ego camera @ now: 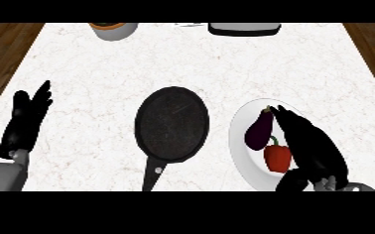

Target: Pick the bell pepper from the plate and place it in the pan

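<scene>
A red bell pepper [277, 158] with a green stem lies on the white plate [242, 129] at the right, beside a dark purple eggplant [258, 129]. My right hand [311, 146] hovers over the plate's right half, fingers straight and pointing away, just right of the pepper; it holds nothing. The black pan [172, 124] sits at the counter's middle, left of the plate, with nothing in it and its handle [152, 174] toward me. At the left edge my left hand [23, 119] rests open, fingers up.
A grey bowl with an orange rim [113, 29] stands at the back left. A light grey appliance [244, 28] sits at the back centre-right. Wooden floor shows beyond both side edges of the white marble counter [110, 79].
</scene>
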Motion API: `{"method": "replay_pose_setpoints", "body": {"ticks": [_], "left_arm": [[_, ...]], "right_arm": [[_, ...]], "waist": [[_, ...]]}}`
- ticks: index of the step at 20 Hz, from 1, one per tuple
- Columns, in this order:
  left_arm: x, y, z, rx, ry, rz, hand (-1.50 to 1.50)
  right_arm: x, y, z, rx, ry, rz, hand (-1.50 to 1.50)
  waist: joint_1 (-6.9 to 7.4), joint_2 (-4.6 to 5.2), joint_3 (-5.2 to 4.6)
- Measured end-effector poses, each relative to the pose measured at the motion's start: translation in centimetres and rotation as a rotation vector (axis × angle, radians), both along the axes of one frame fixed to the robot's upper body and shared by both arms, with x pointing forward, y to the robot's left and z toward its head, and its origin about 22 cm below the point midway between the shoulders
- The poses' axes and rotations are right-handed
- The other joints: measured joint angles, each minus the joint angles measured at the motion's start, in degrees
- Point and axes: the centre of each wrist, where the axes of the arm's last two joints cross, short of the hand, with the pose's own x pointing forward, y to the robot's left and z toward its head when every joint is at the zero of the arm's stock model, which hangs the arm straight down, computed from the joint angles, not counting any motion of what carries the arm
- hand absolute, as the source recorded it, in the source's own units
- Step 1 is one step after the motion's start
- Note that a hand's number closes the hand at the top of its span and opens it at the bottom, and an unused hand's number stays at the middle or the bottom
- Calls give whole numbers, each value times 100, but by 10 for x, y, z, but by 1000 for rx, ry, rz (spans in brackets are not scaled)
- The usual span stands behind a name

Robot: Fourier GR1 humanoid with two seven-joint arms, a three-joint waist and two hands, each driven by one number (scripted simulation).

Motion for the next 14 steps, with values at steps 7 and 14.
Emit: {"method": "replay_pose_setpoints", "body": {"ticks": [7,14], "left_arm": [[-3,-1,-4,-1,-1,4,0],[1,-7,-2,1,-3,9,0]], "right_arm": [[0,3,-19,-55,36,-6,-150],[4,4,-34,-62,55,-2,-150]], "waist": [[-24,-3,1],[-27,-3,1]]}}
